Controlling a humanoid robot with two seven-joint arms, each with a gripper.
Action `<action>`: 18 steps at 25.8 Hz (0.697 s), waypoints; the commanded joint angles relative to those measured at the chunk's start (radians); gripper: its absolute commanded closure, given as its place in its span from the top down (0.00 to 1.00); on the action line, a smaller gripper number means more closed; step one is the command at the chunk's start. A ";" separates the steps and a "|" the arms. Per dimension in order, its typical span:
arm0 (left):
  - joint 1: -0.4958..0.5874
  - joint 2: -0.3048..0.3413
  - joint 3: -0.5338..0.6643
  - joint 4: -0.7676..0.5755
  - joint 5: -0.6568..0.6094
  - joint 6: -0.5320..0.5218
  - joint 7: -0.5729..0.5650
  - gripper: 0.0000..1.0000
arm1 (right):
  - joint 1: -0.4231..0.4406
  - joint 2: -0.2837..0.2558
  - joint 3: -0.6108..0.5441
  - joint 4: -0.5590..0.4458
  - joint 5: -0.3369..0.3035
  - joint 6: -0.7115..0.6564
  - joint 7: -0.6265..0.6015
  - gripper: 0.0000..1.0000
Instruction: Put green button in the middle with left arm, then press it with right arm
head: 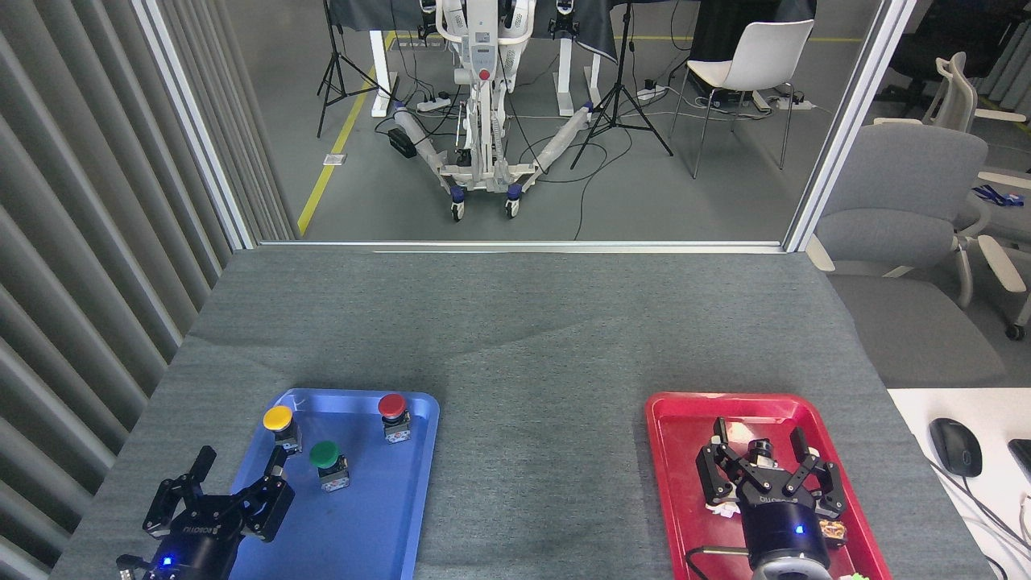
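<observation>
Green button sits upright in the blue tray, between the yellow button and the red button, so neither step is done. Our left gripper hovers just beside it, fingers spread and empty. Our right gripper waits spread over the red tray. We judge the grey cloth between the trays the target spot.

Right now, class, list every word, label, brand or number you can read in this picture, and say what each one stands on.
"ROBOTIQ": pale lettering on the body of the left gripper, only just legible.
Similar lettering on the body of the right gripper: too blurred to read.
Small stickers on the bases of the green button and the red button: too small to read.
Nothing else readable.
</observation>
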 commanded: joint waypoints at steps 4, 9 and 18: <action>0.003 0.001 0.000 -0.007 0.000 0.019 -0.001 1.00 | 0.000 -0.001 0.000 0.000 0.000 0.000 -0.002 1.00; 0.003 0.001 0.000 -0.007 0.000 0.021 -0.003 0.99 | 0.000 -0.001 0.000 0.000 -0.001 -0.001 -0.002 1.00; 0.002 -0.001 0.000 -0.007 0.000 0.021 -0.004 1.00 | 0.000 -0.001 0.000 0.008 -0.001 -0.001 -0.002 1.00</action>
